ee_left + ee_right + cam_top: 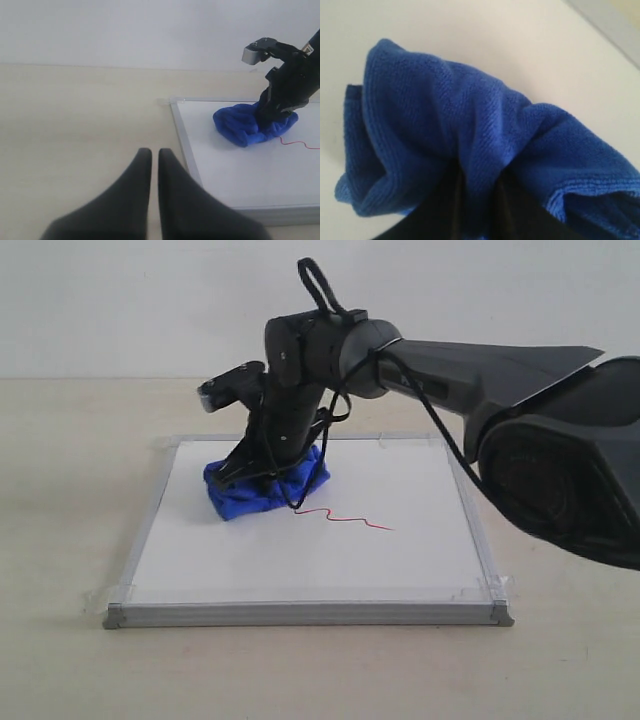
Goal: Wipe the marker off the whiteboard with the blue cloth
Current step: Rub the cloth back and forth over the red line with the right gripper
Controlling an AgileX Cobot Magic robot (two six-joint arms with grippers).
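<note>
The whiteboard (300, 550) lies flat on the table, silver-framed. On it runs the marker (345, 518), a thin red wavy line near the middle. The blue cloth (262, 488) is bunched on the board just left of the line's left end. My right gripper (262, 472) reaches across from the right and is shut on the blue cloth (470, 145), a fold pinched between its fingers. My left gripper (151, 152) hovers over bare table left of the board, its jaws close together with nothing between them. In the left wrist view the cloth (250, 125) and the marker (300, 144) show.
The beige table (80, 490) surrounds the board on all sides. A plain white wall (120, 300) stands behind. The right arm's dark body (540, 420) spans the right side above the board's far right corner.
</note>
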